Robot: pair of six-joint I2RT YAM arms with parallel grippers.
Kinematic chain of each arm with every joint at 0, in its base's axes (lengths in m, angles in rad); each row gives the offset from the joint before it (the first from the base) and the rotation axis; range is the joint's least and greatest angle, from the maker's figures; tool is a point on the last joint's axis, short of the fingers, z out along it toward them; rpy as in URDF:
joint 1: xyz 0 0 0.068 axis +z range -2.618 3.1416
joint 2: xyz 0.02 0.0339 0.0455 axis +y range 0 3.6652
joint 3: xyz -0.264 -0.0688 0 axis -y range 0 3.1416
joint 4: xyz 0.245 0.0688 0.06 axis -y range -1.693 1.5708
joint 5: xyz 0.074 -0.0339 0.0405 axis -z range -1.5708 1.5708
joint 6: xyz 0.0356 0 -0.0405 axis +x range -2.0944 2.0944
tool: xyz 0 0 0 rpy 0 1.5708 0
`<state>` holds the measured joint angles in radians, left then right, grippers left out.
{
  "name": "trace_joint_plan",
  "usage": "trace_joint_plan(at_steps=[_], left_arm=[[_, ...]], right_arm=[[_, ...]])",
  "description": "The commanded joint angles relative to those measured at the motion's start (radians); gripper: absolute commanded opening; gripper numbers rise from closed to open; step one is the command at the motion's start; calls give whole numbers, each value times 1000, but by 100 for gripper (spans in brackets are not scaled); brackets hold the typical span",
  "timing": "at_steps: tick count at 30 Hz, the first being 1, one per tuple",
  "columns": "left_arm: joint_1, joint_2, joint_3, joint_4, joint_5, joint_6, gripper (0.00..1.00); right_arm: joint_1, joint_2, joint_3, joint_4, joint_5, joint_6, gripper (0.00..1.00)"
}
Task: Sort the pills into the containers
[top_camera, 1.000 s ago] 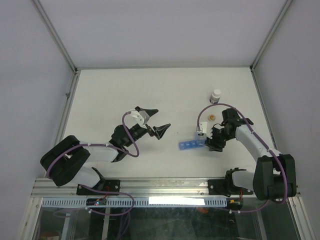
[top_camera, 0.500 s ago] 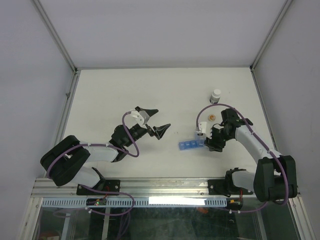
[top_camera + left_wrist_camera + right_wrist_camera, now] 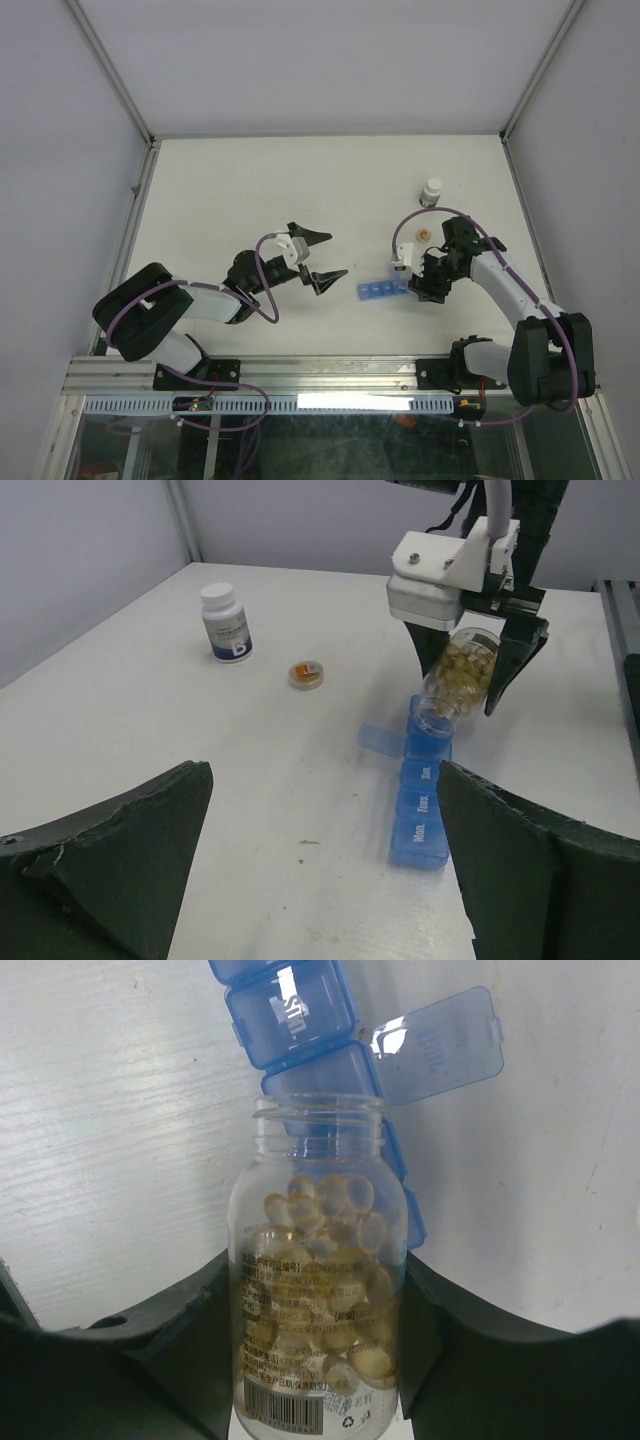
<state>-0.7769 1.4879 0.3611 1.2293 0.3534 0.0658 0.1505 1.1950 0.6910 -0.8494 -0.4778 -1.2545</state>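
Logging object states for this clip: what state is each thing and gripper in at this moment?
Clear plastic pill bottle: uncapped, tipped, mouth over the open compartment.
Translucent-blue plastic pill organizer: one lid flipped open, visible others shut.
White-capped bottle: upright, capped.
Small round tan disc: lying flat.
Left gripper: open, empty.
Right gripper: shut on the pill bottle.

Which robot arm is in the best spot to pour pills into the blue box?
Right. The right tool grips the clear bottle of pills, with its mouth tipped down over an open compartment of the blue organizer. The left tool is open, empty and off to the side.
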Motion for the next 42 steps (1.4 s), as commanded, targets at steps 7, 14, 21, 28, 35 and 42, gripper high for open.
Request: trace_joint_plan(at_steps=[7, 14, 21, 28, 35, 42], left_arm=[[8, 21, -3, 118, 126, 51, 99], [8, 22, -2, 110, 135, 53, 99], [8, 21, -2, 106, 142, 54, 99], [8, 20, -2, 106, 147, 55, 99], [8, 21, -3, 107, 152, 57, 99], [7, 20, -5, 110, 159, 58, 99]], right_arm=[[22, 5, 27, 35, 20, 28, 2], [40, 4, 32, 58, 89, 75, 2], [45, 1, 45, 16, 82, 81, 1], [52, 19, 77, -42, 15, 83, 2], [65, -4, 37, 36, 99, 133, 0], [63, 2, 25, 42, 126, 128, 1]])
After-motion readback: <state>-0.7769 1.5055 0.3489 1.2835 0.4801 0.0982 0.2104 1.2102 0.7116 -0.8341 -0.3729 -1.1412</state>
